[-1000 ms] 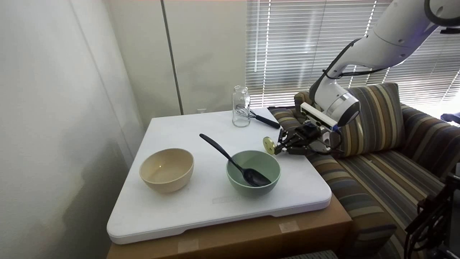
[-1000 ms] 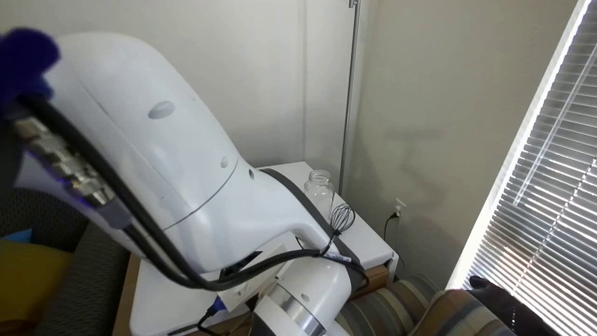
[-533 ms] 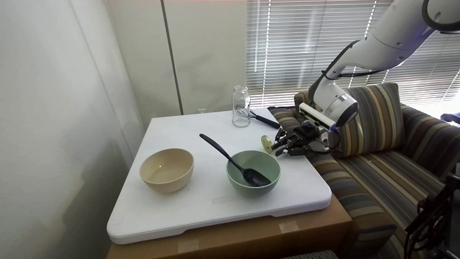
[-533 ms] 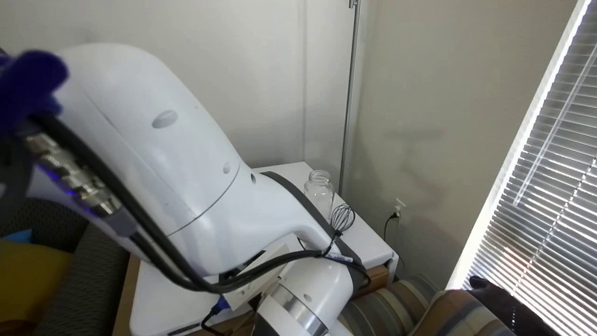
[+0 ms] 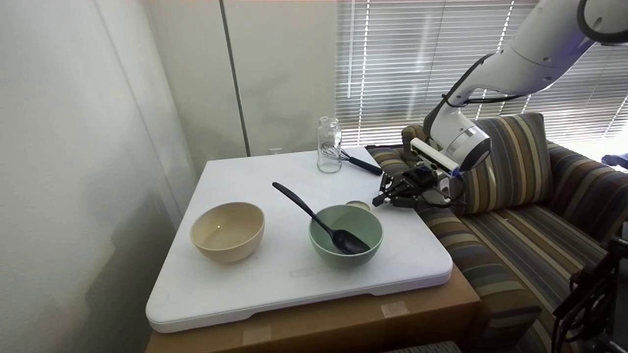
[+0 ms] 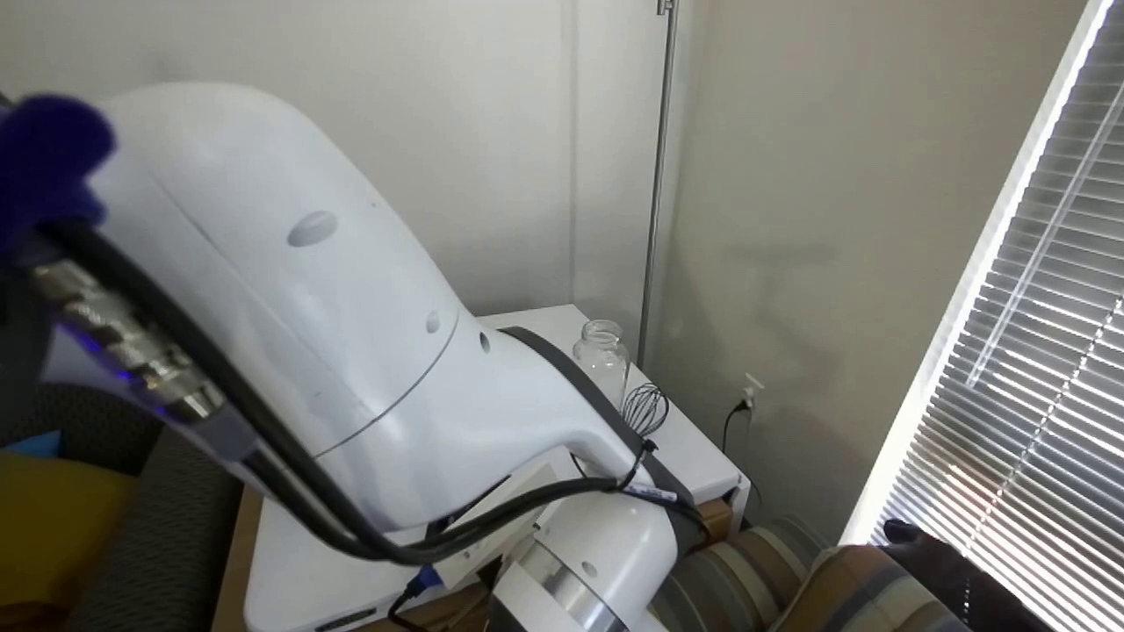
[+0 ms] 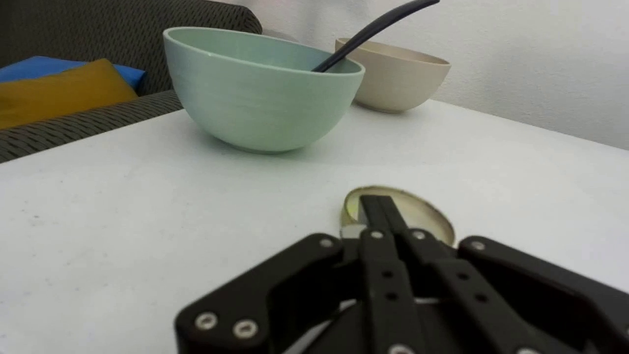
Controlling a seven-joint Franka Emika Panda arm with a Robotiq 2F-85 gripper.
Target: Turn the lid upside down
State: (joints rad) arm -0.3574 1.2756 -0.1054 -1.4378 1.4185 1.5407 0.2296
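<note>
Fully closed gripper (image 7: 377, 200) near lid (image 7: 421, 215)

Tool (image 7: 377, 199), jaws together, in front of the lid (image 7: 422, 214).
The lid lies hollow side up on the worktop (image 7: 172, 221), partly hidden by the tool; beyond stand a green bowl (image 7: 260, 108) with a dark handle (image 7: 371, 32) slanting from it and, behind, a beige bowl (image 7: 393, 81).
</note>
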